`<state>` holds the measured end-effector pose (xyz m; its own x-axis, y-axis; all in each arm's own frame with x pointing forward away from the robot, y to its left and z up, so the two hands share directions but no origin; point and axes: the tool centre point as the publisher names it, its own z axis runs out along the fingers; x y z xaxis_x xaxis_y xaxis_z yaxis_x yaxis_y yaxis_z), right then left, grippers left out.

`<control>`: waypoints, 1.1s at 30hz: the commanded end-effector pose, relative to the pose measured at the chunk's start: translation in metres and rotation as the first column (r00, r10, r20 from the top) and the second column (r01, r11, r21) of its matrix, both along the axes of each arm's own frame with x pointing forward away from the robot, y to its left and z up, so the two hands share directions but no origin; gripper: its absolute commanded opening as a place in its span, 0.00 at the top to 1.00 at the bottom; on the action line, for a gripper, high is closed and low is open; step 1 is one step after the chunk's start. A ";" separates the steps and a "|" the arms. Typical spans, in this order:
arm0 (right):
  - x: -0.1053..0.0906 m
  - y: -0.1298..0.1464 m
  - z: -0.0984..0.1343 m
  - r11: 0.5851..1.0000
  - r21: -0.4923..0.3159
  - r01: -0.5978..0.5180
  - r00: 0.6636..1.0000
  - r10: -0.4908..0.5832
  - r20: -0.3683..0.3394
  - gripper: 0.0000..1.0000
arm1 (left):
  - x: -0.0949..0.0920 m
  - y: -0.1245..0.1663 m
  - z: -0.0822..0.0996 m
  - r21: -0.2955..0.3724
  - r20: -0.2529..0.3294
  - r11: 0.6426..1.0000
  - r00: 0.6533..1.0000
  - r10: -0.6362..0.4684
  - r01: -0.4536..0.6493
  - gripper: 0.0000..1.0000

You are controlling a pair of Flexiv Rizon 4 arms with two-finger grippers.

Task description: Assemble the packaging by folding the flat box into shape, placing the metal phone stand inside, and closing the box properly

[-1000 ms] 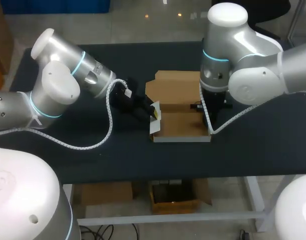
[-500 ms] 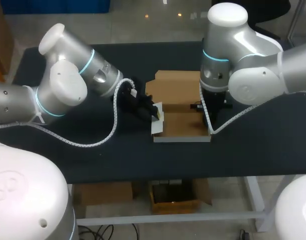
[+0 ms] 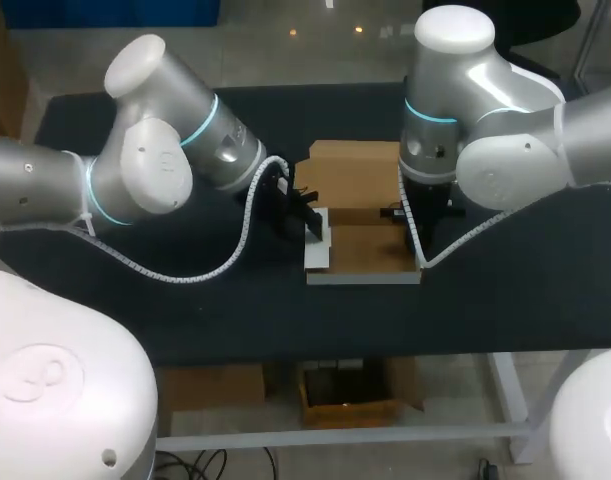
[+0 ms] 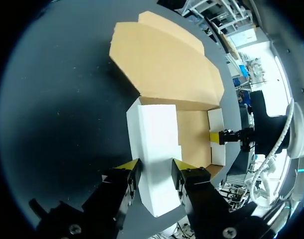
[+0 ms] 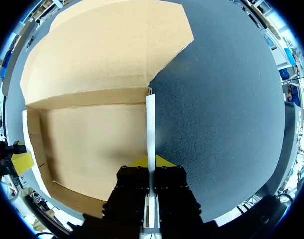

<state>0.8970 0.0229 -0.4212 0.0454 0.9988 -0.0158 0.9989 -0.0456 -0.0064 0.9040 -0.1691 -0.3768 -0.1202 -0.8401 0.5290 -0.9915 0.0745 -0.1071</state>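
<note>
The box point(image 3: 363, 245) sits open in the middle of the tabletop point(image 3: 185, 300). The right tool point(image 5: 151, 162) pinches the right wall point(image 5: 150, 124), I think so the box can't slide. The left tool point(image 4: 154, 167) is wide around the left flap point(image 4: 154, 129), likely to push it up.

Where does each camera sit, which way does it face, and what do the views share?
Head view: above and behind the robot, looking down on the table and box; left arm and right arm show.
Left wrist view: on the left wrist, looking along its open jaws at the box's white left flap.
Right wrist view: on the right wrist, looking along its jaws, shut on the thin right flap.
Shared: each wrist view catches the other arm's yellow tip across the box floor.
</note>
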 end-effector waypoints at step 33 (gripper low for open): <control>0.000 0.001 0.000 1.000 -0.003 0.001 1.000 -0.001 -0.002 1.00 | -0.004 0.014 -0.018 0.533 0.060 0.829 0.985 0.165 -0.171 0.78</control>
<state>0.8968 0.0245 -0.4211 0.0448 0.9989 -0.0149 0.9990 -0.0449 -0.0062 0.9014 -0.1526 -0.3953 0.0158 -0.9695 0.2448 -0.9933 -0.0431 -0.1068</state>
